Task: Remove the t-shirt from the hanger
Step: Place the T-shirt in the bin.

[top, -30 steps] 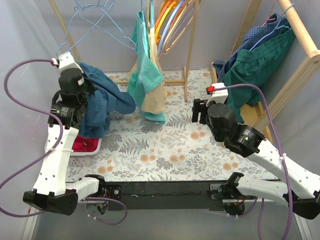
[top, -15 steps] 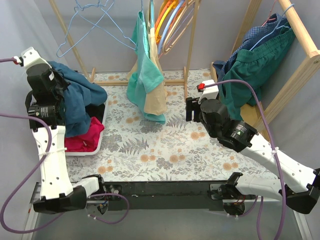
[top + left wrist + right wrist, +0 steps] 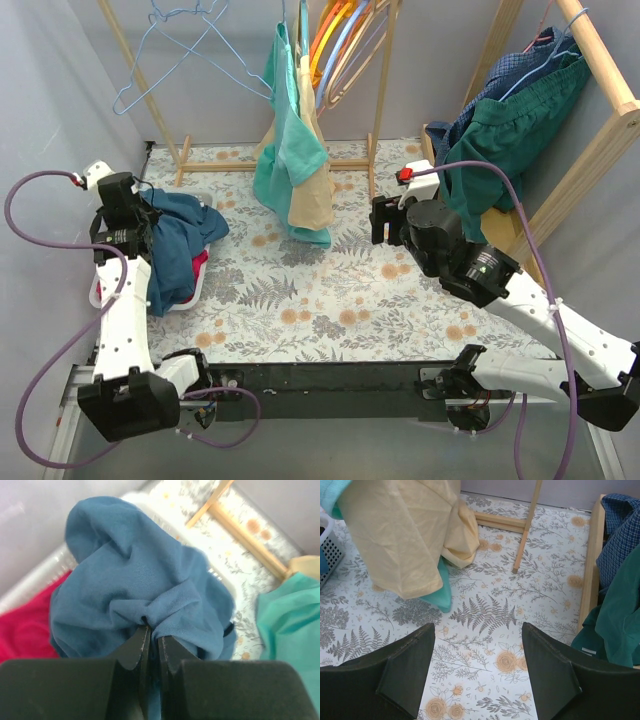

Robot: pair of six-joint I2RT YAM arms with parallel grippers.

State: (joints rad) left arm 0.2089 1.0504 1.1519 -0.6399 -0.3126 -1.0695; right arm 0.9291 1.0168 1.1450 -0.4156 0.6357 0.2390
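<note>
Unhung, the blue t-shirt [image 3: 135, 580] sags bunched over the white basket [image 3: 37, 580], pinched tight by the left gripper [image 3: 151, 630]; only the drop appears left, as the right gripper [image 3: 477, 645] gapes wide, well apart from the basket

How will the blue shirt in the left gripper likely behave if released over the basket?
Probably floppy: the blue shirt bunches in soft folds around the shut left gripper. It likely weighs little, since one thin pinch holds it. Released, it should slump into the basket, perhaps draping over the rim.
</note>
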